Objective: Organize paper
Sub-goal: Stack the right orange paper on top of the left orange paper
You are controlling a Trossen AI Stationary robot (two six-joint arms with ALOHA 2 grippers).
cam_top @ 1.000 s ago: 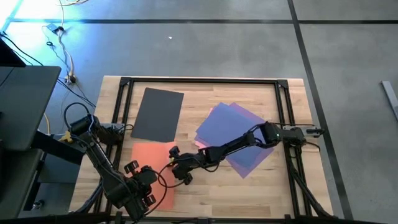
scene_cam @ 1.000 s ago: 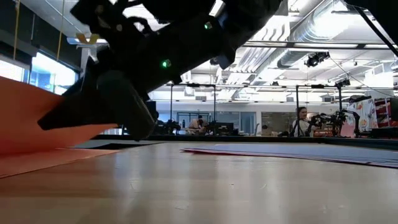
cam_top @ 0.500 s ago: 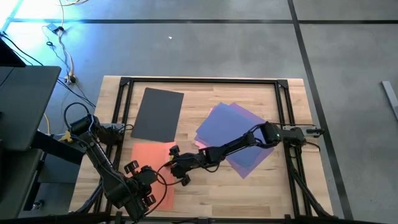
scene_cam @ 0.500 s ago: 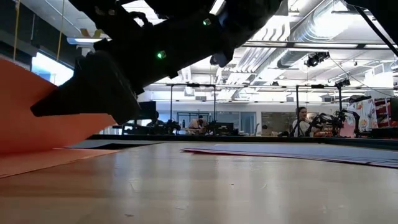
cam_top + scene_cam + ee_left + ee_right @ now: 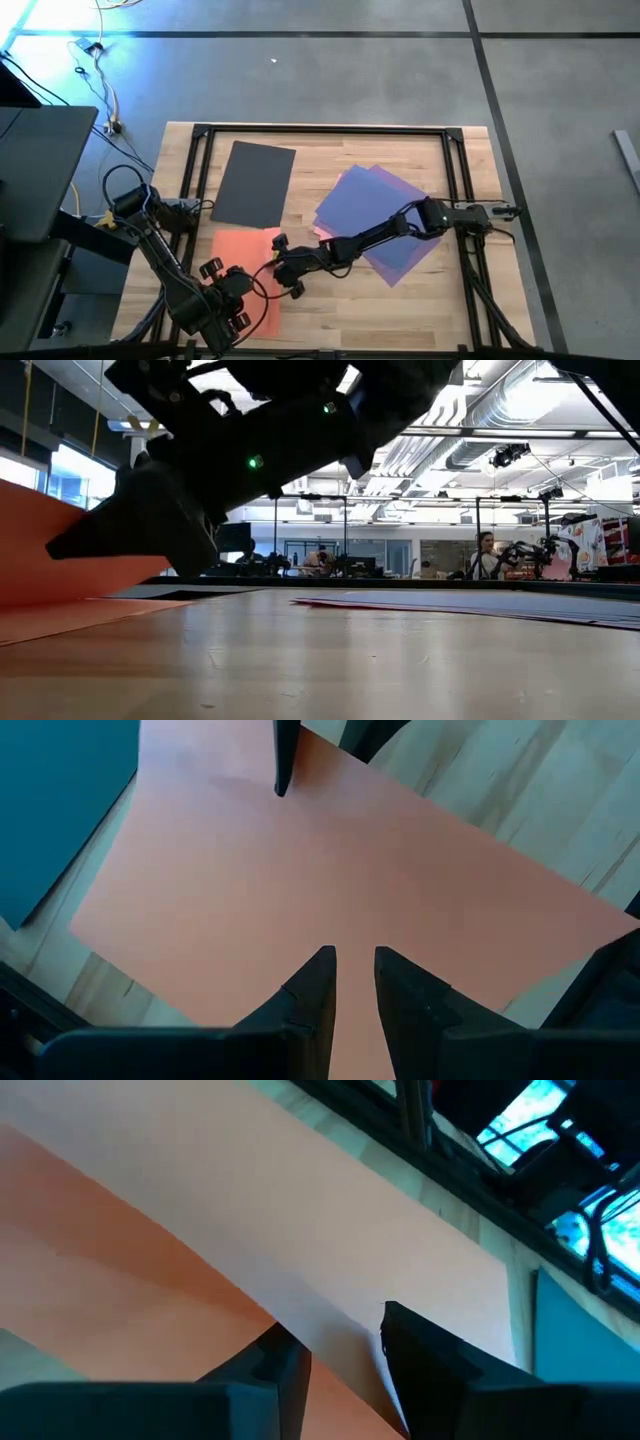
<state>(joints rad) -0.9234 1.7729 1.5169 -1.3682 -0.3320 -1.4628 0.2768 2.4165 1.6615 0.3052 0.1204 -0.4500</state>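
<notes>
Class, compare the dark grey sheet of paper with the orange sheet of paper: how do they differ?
The dark grey sheet of paper lies flat and untouched; the orange sheet of paper is lifted at one edge, the right gripper working at it. Grey sits at the back, orange at the front. Both are thin rectangular sheets on the wooden table.

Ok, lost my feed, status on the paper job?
Right tool working at the orange sheet, one edge lifted. Grey sheet apart, blue-purple pile right. Nothing blocking.
</notes>
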